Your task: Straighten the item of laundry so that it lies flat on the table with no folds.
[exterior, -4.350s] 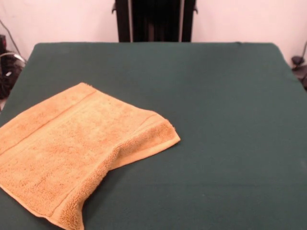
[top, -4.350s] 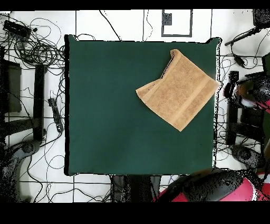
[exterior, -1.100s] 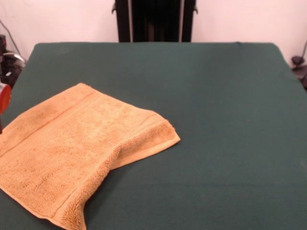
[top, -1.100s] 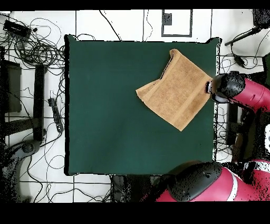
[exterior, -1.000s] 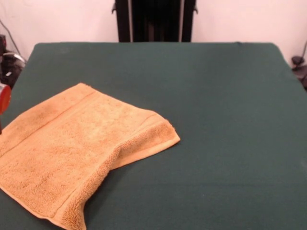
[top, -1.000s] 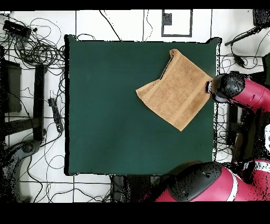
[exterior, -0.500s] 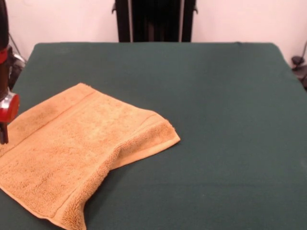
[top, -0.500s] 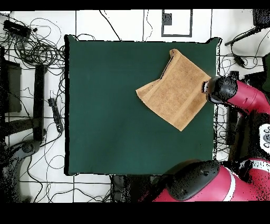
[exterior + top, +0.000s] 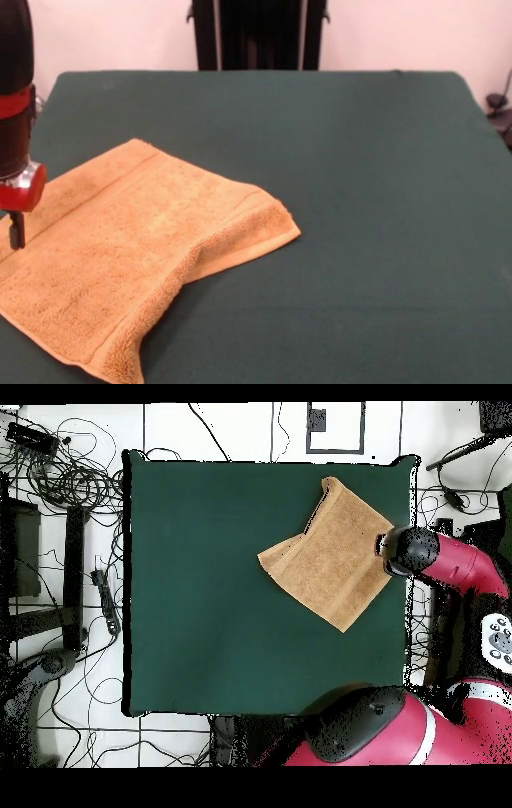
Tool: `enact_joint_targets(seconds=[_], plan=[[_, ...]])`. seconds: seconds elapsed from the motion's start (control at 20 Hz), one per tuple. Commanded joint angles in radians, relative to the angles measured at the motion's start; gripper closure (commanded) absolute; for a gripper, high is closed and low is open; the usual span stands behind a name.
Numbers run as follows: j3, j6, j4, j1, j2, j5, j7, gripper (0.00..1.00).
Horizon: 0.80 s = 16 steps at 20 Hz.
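Front view: at far left the claw (image 9: pixel 14 232) hangs over the towel (image 9: pixel 136 248)'s left edge; I cannot tell how far open it is, and it seems to hold nothing. The towel lies on the desk (image 9: pixel 360 200)'s near left part, its right side doubled over. Grip that folded layer by its edge, I judge, and draw it out flat. Green felt covers the desk; a pale wall stands behind.

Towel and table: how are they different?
The towel is golden-orange and fluffy; the table is dark green and smooth. The towel is small, the table much bigger. The towel has one side folded over, while the table lies flat. Both have four corners.
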<state>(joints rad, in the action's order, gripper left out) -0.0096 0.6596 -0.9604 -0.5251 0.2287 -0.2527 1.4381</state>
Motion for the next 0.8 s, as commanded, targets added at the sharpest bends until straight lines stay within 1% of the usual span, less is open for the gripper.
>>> enact_joint_targets(seconds=[0.05, 0.5, 0.8], plan=[[0.036, -0.044, -0.149, 0.091, -0.044, 0.021, 0.222, 0.00], [-0.012, -0.095, -0.181, 0.151, -0.043, 0.018, 0.277, 0.00], [-0.037, -0.137, -0.213, 0.179, -0.038, 0.039, 0.322, 0.00]])
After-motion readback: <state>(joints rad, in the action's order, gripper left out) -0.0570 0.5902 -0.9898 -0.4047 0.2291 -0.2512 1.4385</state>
